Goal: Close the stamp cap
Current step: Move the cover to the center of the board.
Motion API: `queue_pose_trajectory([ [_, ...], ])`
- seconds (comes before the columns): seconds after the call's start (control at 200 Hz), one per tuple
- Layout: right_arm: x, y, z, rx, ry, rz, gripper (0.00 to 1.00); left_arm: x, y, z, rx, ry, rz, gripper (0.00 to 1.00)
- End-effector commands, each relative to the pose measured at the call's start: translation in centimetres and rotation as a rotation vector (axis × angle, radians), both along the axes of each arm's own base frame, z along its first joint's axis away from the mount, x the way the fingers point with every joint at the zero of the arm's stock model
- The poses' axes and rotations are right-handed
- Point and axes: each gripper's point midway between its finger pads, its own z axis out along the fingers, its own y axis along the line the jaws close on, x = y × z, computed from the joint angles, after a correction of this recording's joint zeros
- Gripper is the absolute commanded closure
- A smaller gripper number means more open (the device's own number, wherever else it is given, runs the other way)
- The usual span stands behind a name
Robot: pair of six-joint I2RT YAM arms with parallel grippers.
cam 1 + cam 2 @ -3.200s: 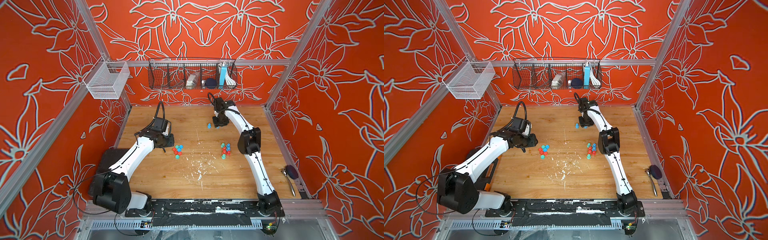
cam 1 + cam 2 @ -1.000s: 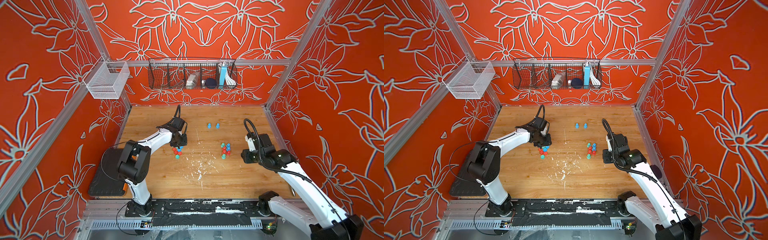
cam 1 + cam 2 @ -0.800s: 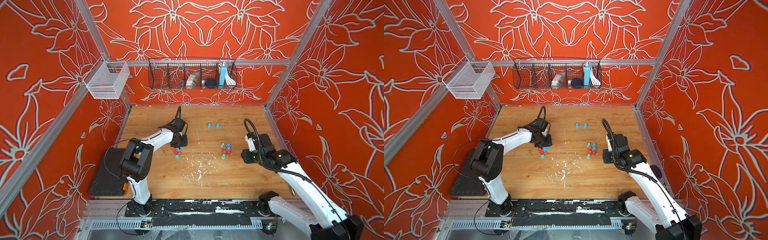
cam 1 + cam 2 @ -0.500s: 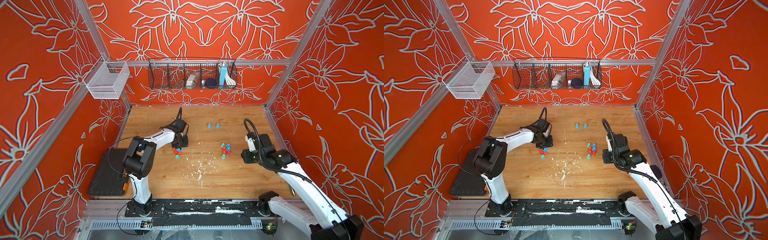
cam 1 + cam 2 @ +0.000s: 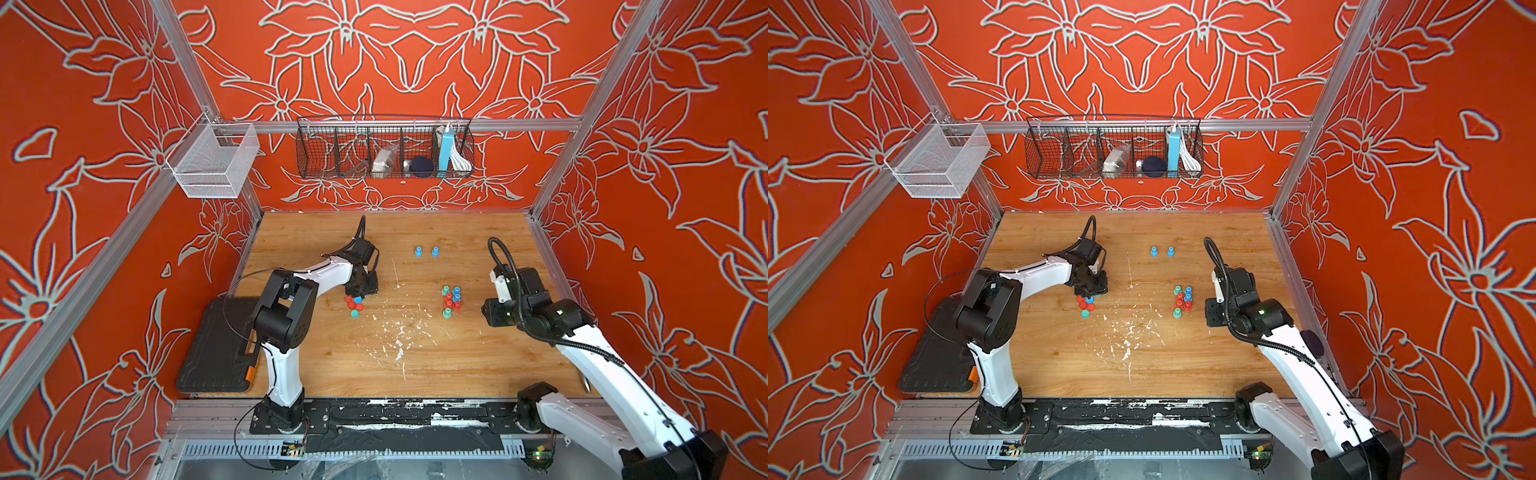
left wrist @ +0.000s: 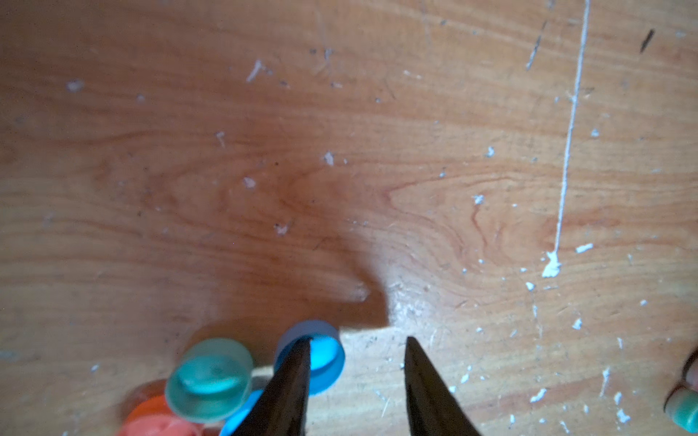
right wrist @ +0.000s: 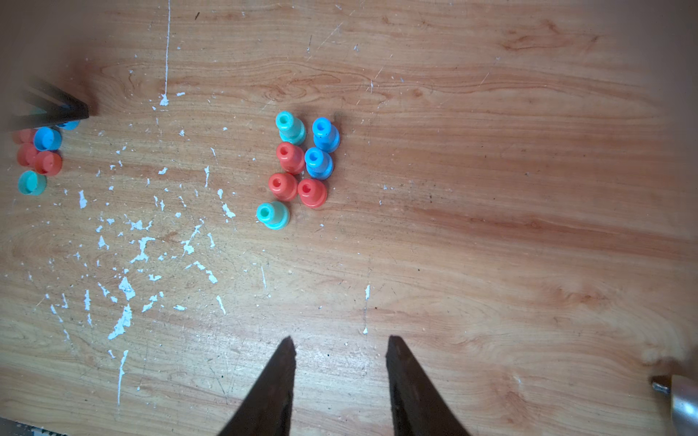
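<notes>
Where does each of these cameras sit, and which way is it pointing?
Top views: high at the front, side by side, looking down at the whole table; left arm and right arm show whole.
Left wrist: on the left arm, looking down past the left gripper at the caps; only its open jaws show.
Right wrist: on the right arm, looking down past the right gripper at the stamps; only its open jaws show.
Shared: both wrist views and both top views show the caps.

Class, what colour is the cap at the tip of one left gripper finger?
The cap is blue, clearest in the left wrist view.
</notes>
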Motion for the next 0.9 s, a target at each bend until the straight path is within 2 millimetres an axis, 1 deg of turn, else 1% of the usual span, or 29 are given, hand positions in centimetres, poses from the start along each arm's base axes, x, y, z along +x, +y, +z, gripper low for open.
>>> queue_pose_trajectory([
  [0.0,-0.1,0.2,-0.3,0.016,0.001,-0.009,0.57,-0.5,-0.6,-1.3,0.008,0.034,-0.004,0.57],
  [0.11,-0.1,0.2,-0.2,0.016,-0.001,-0.011,0.57,-1.0,-1.4,-1.6,0.016,0.036,-0.018,0.57],
  [0.295,-0.1,0.1,-0.1,0.015,-0.003,-0.011,0.57,-1.7,-3.3,-2.2,0.015,0.045,-0.044,0.57],
  [0.42,-0.2,0.1,0.0,0.017,-0.009,-0.012,0.57,-1.7,-4.8,-2.4,0.009,0.046,-0.056,0.57],
  [0.711,-0.2,0.1,0.1,0.019,-0.014,-0.011,0.57,-1.4,-9.3,-2.1,-0.002,0.036,-0.109,0.57],
  [0.786,-0.2,0.0,0.2,0.019,-0.019,-0.013,0.57,-1.3,-9.9,-2.1,-0.002,0.035,-0.116,0.57],
  [0.891,-0.2,0.1,0.2,0.019,-0.02,-0.012,0.57,-1.1,-10.3,-1.6,-0.001,0.025,-0.12,0.57],
])
